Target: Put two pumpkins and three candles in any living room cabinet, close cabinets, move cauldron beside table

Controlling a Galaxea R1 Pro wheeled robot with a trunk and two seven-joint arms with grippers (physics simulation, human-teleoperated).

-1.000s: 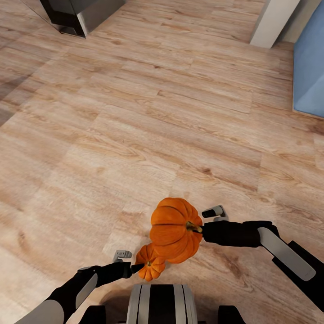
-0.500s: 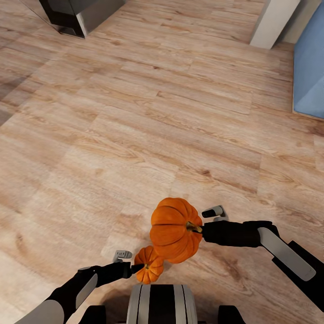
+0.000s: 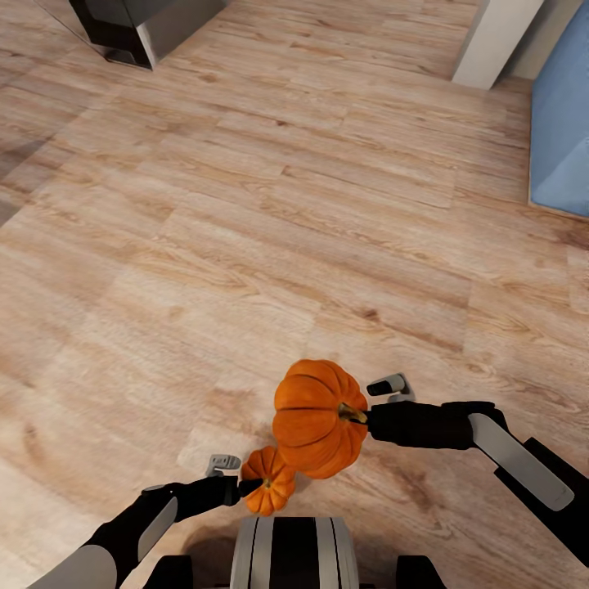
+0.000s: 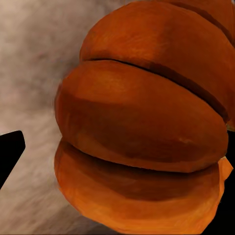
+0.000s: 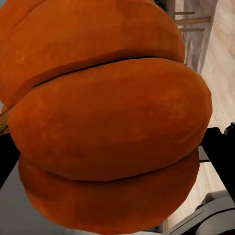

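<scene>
Dark cabinet-like unit [image 3: 135, 29] far upper left on wood floor [image 3: 245, 245]. L tool [image 3: 245, 487] low left, open around small pumpkin [image 3: 267, 482], which rests on floor just in front of robot base [image 3: 293, 552]. Big pumpkin [image 3: 317, 417] center, touching/overlapping small one, R tool [image 3: 366, 415] grasping its side. Blue furniture [image 3: 563, 123] far right.

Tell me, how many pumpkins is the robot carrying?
1. The bigger-looking pumpkin is held in the right gripper, above the wooden floor. The smaller-looking pumpkin is on the floor by the left gripper, lower and nearer the robot's trunk. No others are in view.
</scene>
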